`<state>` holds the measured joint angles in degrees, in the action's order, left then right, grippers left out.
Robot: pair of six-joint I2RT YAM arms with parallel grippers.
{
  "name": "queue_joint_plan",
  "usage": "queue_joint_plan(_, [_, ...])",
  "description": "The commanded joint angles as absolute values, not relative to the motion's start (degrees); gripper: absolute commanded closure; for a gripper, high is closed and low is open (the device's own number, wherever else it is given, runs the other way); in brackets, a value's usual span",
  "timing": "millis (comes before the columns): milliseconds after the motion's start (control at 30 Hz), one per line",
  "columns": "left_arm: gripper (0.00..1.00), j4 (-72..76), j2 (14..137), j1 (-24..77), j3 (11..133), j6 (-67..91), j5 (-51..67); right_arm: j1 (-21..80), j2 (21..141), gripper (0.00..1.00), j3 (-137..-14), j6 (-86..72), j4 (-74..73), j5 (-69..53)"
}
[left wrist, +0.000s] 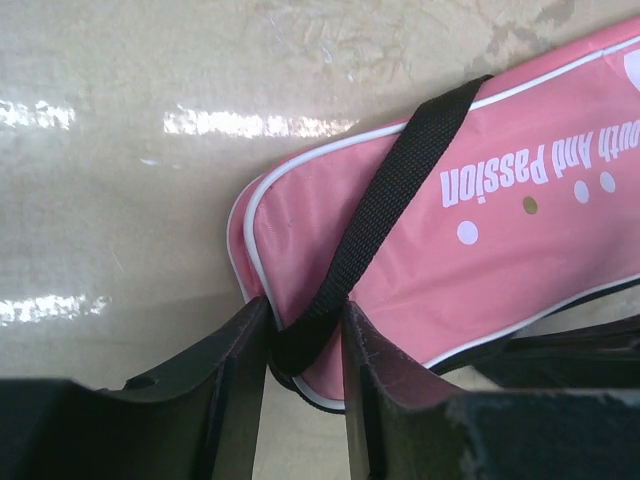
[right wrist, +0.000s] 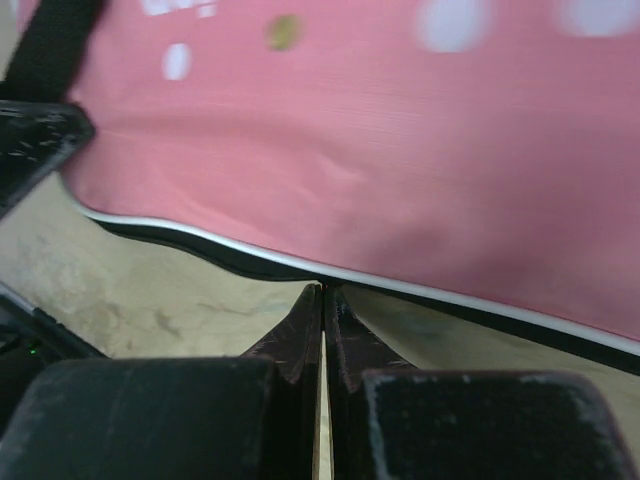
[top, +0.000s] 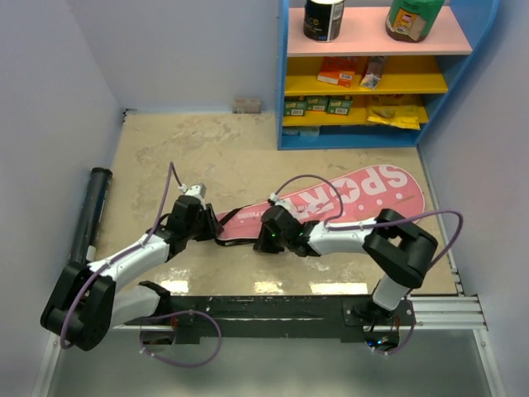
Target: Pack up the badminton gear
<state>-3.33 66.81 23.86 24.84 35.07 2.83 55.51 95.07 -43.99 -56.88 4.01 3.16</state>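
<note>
**Beige tabletop: bag strap between fingers at left**

Beige marbled table (top: 207, 149), pale walls, blue shelf unit (top: 285, 83) at 1 o'clock. Pink "SPORT" bag (top: 364, 194) lies flat at centre, wide end toward 2 o'clock, narrow end toward 8. Black shuttle tube (top: 89, 211) lies along the 9 o'clock edge. Left gripper (left wrist: 305, 340) is part open around the bag's black strap (left wrist: 400, 170) at the narrow end. Right gripper (right wrist: 323, 300) has its fingers together, tips at the bag's lower edge; can't tell if they pinch anything.
</note>
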Motion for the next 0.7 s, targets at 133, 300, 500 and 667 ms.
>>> queue_joint_plan(133, [0.64,-6.8,59.9,33.2,17.6,42.6,4.5,65.3,106.4,1.00,-55.6,-63.2,13.2,-1.8])
queue_joint_plan(300, [0.69,-6.4,53.3,34.4,13.3,45.2,5.0,66.5,108.2,1.00,-55.0,-63.2,13.1,-2.3])
queue_joint_plan(500, [0.81,-8.5,43.4,37.0,8.3,49.0,6.2,66.4,104.8,1.00,-48.5,-63.5,13.4,-1.0])
queue_joint_plan(667, [0.85,-9.1,37.7,42.7,4.5,53.9,4.8,66.5,102.1,1.00,-46.9,-64.8,11.9,1.3])
